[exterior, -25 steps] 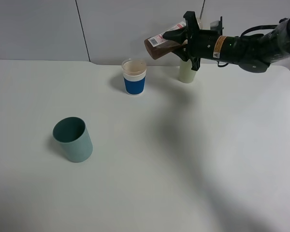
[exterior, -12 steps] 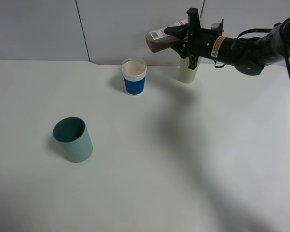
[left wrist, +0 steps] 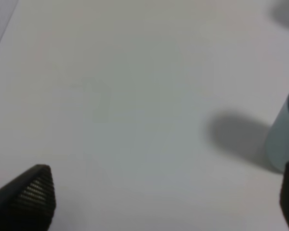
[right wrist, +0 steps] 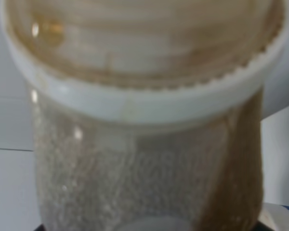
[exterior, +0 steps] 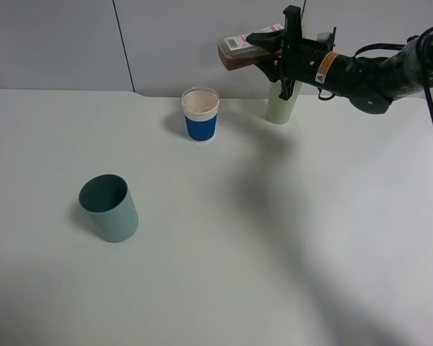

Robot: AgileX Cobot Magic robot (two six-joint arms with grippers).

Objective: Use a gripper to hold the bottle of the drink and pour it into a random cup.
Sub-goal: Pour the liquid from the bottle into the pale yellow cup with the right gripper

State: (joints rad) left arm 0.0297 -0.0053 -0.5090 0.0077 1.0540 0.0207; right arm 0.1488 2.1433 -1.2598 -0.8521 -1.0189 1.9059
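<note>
Nearest on the white table (exterior: pixel 274 252) stands an upright teal cup (exterior: pixel 108 207). The left gripper (left wrist: pixel 164 195) hovers near it over bare tabletop, its black fingers (left wrist: pixel 32 192) spread wide with nothing between them. Farther back stands a blue-and-white paper cup (exterior: pixel 200 114), pale beige inside, and beyond it to the right a taller cream cup (exterior: pixel 280 105). Highest and farthest, before the grey wall (exterior: pixel 58 43), the right gripper (exterior: pixel 265 49) is clamped on the bottle of the drink (exterior: pixel 238 52). It is tipped almost level, up and to the right of the paper cup and well clear of it. The bottle is translucent whitish plastic with a pink-and-white barcoded label, brown liquid pooled along its lower side and a wide beige rim (right wrist: pixel 135 96).
</note>
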